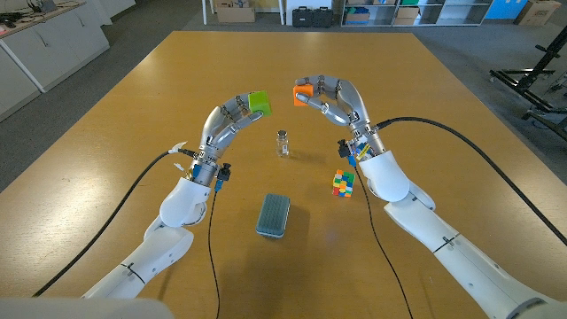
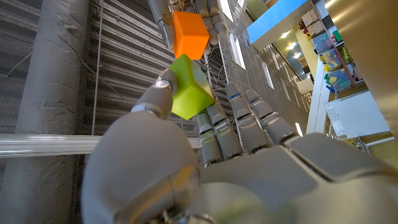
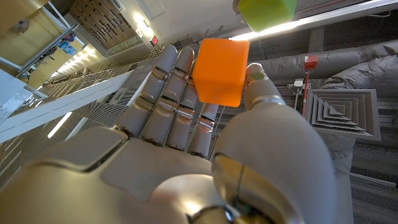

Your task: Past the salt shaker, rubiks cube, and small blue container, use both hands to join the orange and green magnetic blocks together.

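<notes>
My left hand point(image 1: 229, 122) holds the green block point(image 1: 260, 103) at its fingertips, raised above the table. My right hand point(image 1: 338, 103) grips the orange block point(image 1: 304, 92) the same way. The two blocks face each other with a narrow gap between them, beyond the salt shaker point(image 1: 283, 143). In the left wrist view the green block point(image 2: 190, 87) sits pinched between thumb and fingers, with the orange block point(image 2: 189, 34) close beyond it. In the right wrist view the orange block point(image 3: 221, 71) is held between thumb and fingers, and the green block point(image 3: 267, 12) shows just past it.
The clear salt shaker stands upright between my forearms. A rubiks cube point(image 1: 343, 182) lies near my right wrist. A small blue container point(image 1: 273, 215) lies nearer the front edge. The wooden table point(image 1: 133, 106) stretches wide on both sides.
</notes>
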